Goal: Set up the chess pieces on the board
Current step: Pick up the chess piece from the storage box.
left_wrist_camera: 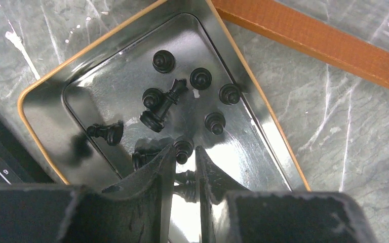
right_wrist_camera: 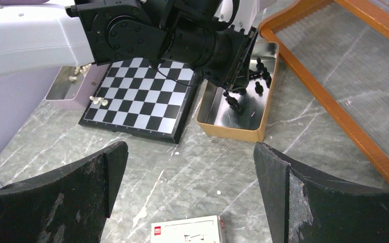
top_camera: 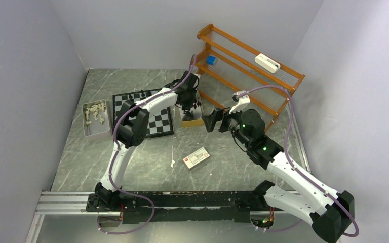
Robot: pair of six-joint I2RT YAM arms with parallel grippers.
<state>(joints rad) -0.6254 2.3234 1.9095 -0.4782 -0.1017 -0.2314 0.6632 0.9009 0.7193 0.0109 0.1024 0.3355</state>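
Observation:
The checkered board [top_camera: 159, 124] lies at the back left and also shows in the right wrist view [right_wrist_camera: 142, 96]. A few pale pieces [right_wrist_camera: 99, 101] stand on its left edge. Several black pieces [left_wrist_camera: 163, 104] lie and stand in a shiny tan-rimmed tin [left_wrist_camera: 30, 93] right of the board [top_camera: 192, 121]. My left gripper [left_wrist_camera: 185, 149] reaches down into this tin, its jaws almost together around a black piece [left_wrist_camera: 186, 185]. My right gripper [right_wrist_camera: 190, 152] is wide open and empty above the table [top_camera: 212, 121], right of the tin.
A grey tray [top_camera: 99, 132] with several pale pieces [top_camera: 95, 112] sits left of the board. A small white card box [top_camera: 196, 157] lies on the table in front. An orange wooden rack [top_camera: 248, 71] stands at the back right, close behind the tin.

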